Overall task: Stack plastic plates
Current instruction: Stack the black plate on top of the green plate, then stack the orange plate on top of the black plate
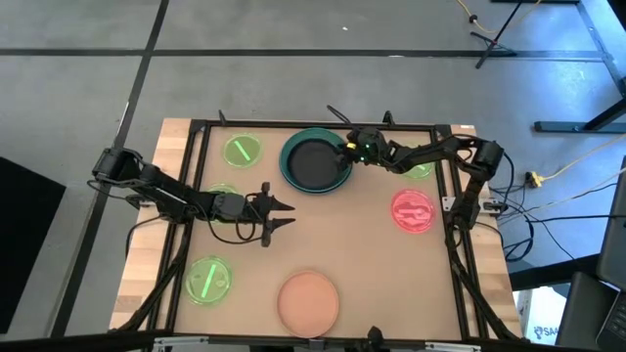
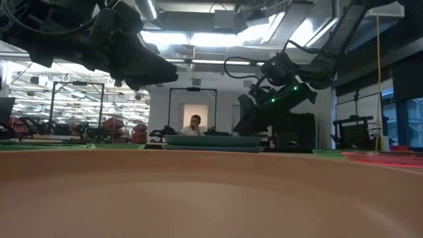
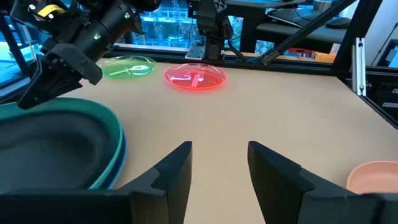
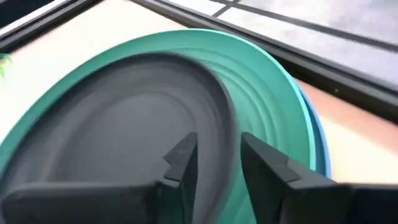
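Observation:
A black plate [image 1: 313, 162] lies in a teal plate [image 1: 290, 149] on a blue one, at the table's far middle. My right gripper [image 1: 344, 147] hovers open at the stack's far-right edge. Its fingers stand on either side of the black plate's rim [image 4: 229, 134]. My left gripper [image 1: 284, 215] waits open over the table's middle left. The salmon-pink plate [image 1: 308, 301] lies at the near edge and the red-pink plate [image 1: 413, 210] on the right. Neon-green plates lie at far left [image 1: 242, 150] and near left [image 1: 207, 279]; one more shows partly under each arm. My right gripper's fingers [image 4: 186, 162] straddle the black plate's rim from above, slanting down from the table's right. I cannot tell whether they touch it. The black plate sits inside the teal plate [image 4: 267, 106].
A black metal frame [image 1: 450, 196] borders the table on all sides. Bare tabletop [image 1: 342, 235] lies between the stack, the red-pink plate and the salmon-pink plate. A person [image 2: 195, 123] sits far behind the table.

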